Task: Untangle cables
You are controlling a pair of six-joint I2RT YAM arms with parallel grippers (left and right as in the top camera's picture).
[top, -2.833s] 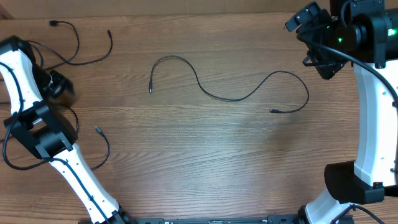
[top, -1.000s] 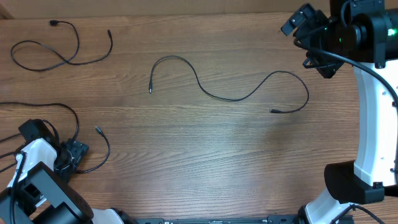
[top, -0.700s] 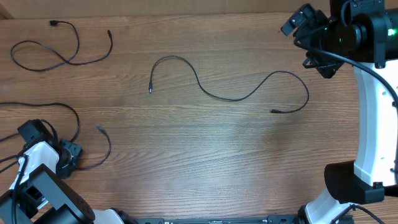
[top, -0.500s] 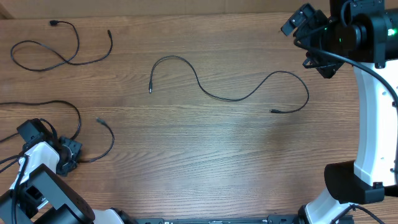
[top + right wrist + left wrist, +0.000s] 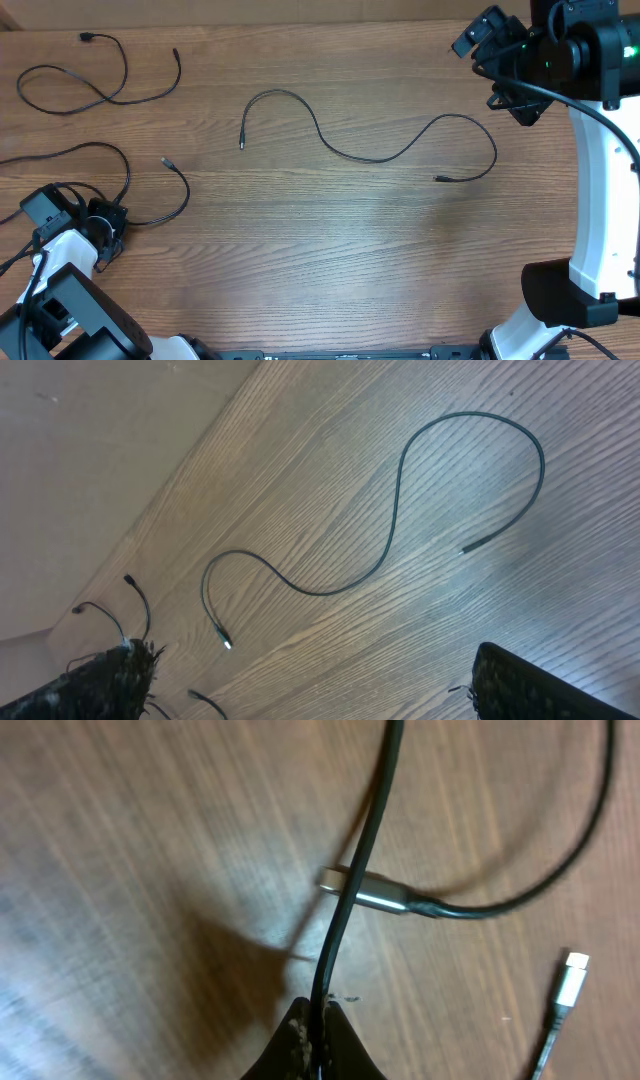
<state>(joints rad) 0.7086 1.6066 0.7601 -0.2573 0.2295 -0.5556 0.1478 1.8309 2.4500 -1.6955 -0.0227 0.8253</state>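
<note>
On the grained wooden table [image 5: 300, 260], the left gripper [image 5: 318, 1020] is pinched tight on a thin, round black cable [image 5: 335, 940]. The cable leaves its tips toward 12 o'clock, crossing a silvery plug [image 5: 375, 898]. The right gripper [image 5: 320, 695] gapes wide and empty, with a slack S-curved cable [image 5: 400, 475] well apart at its 12 o'clock.

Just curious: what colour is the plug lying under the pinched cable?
The plug is silvery metal, on a black cable; left wrist view shows it best.

wavy middle cable [image 5: 375, 160], looped corner cable [image 5: 105, 98], curled left cable [image 5: 187, 190]
</note>
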